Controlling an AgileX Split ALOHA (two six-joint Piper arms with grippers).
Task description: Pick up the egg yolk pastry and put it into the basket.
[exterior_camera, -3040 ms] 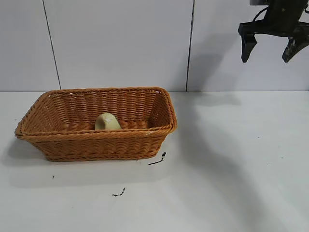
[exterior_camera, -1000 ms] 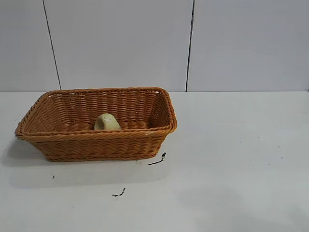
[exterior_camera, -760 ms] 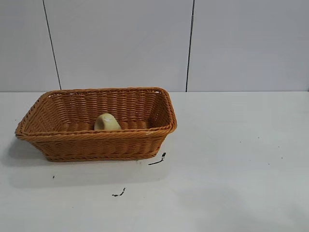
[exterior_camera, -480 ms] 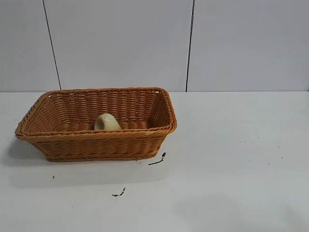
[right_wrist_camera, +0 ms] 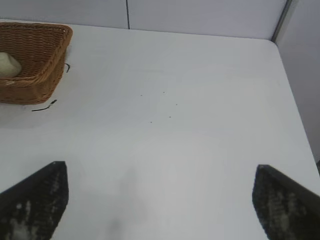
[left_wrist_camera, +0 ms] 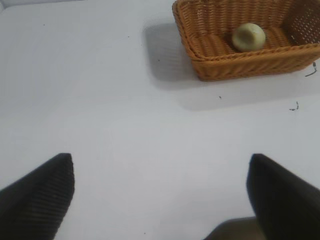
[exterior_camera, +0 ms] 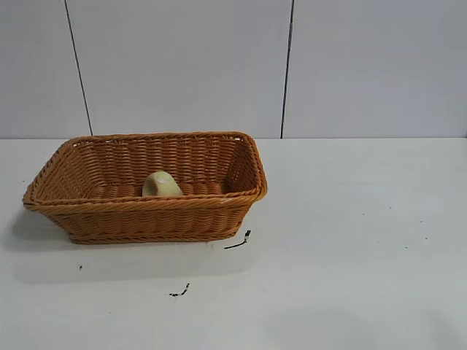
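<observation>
Exterior view: one egg yolk pastry point(exterior_camera: 161, 184) inside one basket point(exterior_camera: 146, 216).

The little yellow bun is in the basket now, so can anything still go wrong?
Not much. The small pale yellow-cream pastry sits inside the orange-brown woven basket, but tipped, so a bump might roll it. Both grippers, left and right, are open over the bare white table, far from the basket, so a knock seems unlikely.

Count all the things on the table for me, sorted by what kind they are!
Baskets: 1, the orange-brown basket.
Pastries: 1, the pale egg yolk pastry, lying inside the basket.
Total: 2 things on the white table.
</observation>
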